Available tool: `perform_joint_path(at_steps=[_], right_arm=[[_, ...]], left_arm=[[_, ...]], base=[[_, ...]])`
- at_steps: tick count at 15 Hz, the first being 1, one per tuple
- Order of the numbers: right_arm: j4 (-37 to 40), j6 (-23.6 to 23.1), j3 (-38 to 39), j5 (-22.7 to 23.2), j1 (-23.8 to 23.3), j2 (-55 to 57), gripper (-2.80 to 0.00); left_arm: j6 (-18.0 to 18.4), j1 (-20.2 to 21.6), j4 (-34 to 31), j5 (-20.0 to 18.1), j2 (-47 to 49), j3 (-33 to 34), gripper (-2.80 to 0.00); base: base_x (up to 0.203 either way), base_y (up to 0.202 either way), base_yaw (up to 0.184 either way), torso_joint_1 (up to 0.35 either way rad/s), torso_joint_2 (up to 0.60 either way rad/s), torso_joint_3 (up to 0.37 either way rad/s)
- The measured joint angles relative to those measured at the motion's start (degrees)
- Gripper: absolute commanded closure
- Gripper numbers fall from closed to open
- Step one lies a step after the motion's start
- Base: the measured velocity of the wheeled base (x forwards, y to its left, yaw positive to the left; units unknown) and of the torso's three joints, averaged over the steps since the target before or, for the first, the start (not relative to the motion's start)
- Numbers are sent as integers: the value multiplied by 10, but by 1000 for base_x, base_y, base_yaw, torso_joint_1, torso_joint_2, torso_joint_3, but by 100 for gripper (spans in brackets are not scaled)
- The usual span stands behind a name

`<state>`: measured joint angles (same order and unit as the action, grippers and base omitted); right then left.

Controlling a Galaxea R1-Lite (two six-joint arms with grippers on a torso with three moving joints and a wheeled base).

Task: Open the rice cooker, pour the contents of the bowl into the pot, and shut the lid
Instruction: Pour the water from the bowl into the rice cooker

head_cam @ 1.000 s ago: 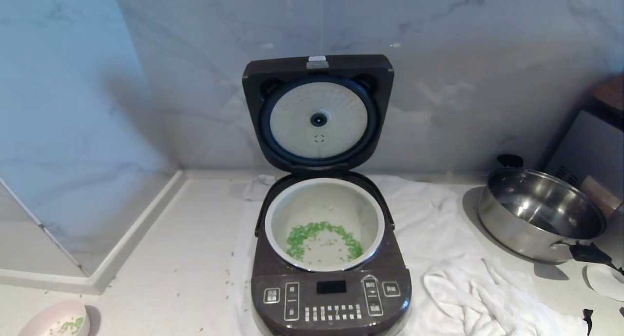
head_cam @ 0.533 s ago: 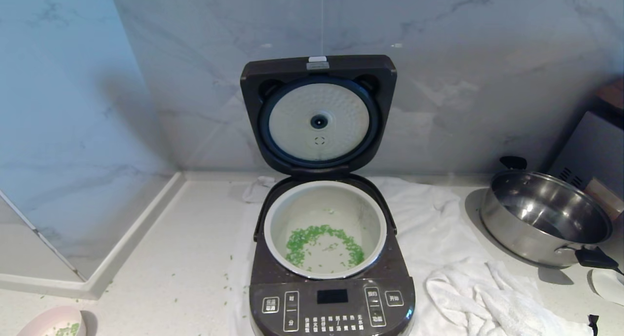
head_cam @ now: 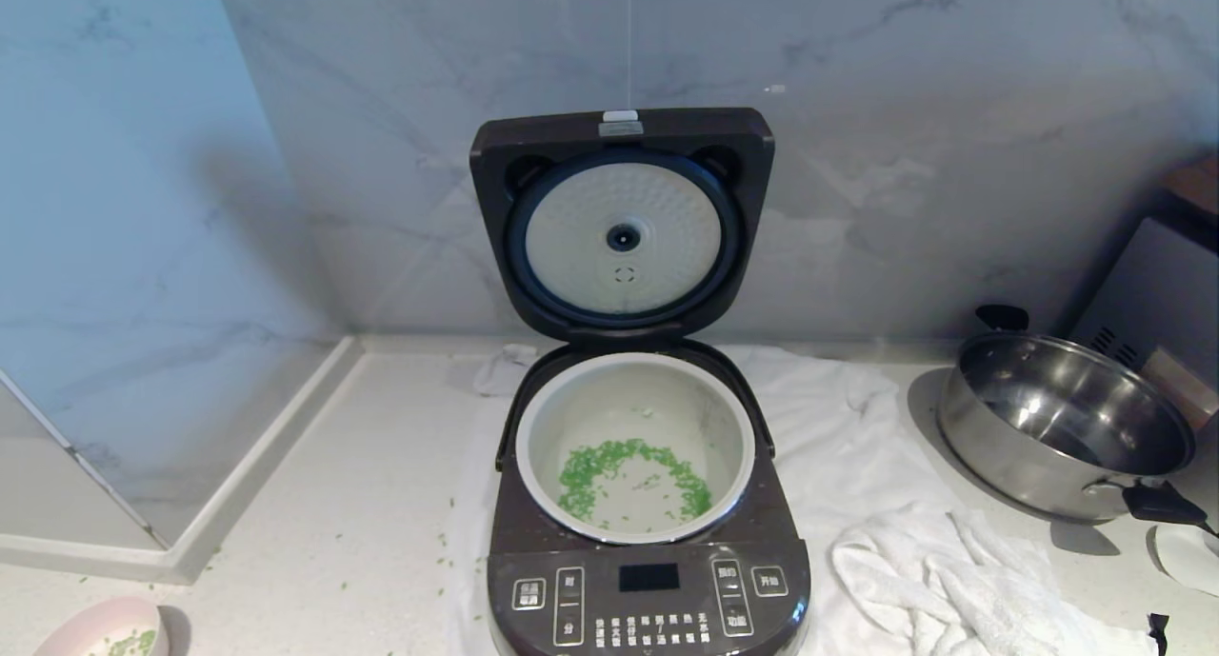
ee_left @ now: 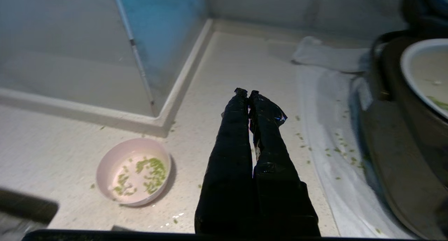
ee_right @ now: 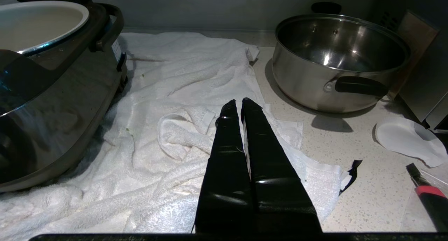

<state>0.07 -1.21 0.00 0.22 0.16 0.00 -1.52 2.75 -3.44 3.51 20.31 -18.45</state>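
Observation:
The rice cooker [head_cam: 648, 589] stands in the middle of the counter with its lid [head_cam: 622, 228] swung upright against the wall. Its pale pot [head_cam: 724, 418] holds a ring of green bits [head_cam: 629, 475]. The pink bowl [head_cam: 71, 632] rests on the counter at the near left with a few green bits [ee_left: 150, 169] left in it; the left wrist view shows the bowl [ee_left: 112, 160] too. My left gripper [ee_left: 247, 92] hangs shut and empty over the counter between bowl and cooker [ee_left: 395, 146]. My right gripper [ee_right: 238, 103] is shut and empty above the towel, right of the cooker [ee_right: 52, 104].
A white towel [head_cam: 857, 447] lies under and right of the cooker, bunched at the near right. A steel pan [head_cam: 1062, 427] with black handles stands at the far right. Green bits are scattered on the counter left of the cooker. A raised ledge [head_cam: 276, 447] borders the left.
The whole head view shifted slightly between the first earlier frame and the later ones. Cooker, pot and bowl stay as they were. No gripper appears in the head view.

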Motion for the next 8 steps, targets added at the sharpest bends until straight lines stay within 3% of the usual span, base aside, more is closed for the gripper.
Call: perform_joint_path(at_steps=[3, 6, 8], right_arm=[[0, 0, 0, 0, 0, 0, 0], [0, -1, 0, 0, 0, 0, 0], [0, 0, 0, 0, 0, 0, 0]], left_arm=[[-3, 68, -12, 32, 152, -56, 0], [3, 180, -27, 48, 286, -91, 0], [8, 217, -31, 51, 343, -103, 0]], base=[[0, 0, 0, 0, 0, 0], [0, 0, 0, 0, 0, 0], [0, 0, 0, 0, 0, 0]])
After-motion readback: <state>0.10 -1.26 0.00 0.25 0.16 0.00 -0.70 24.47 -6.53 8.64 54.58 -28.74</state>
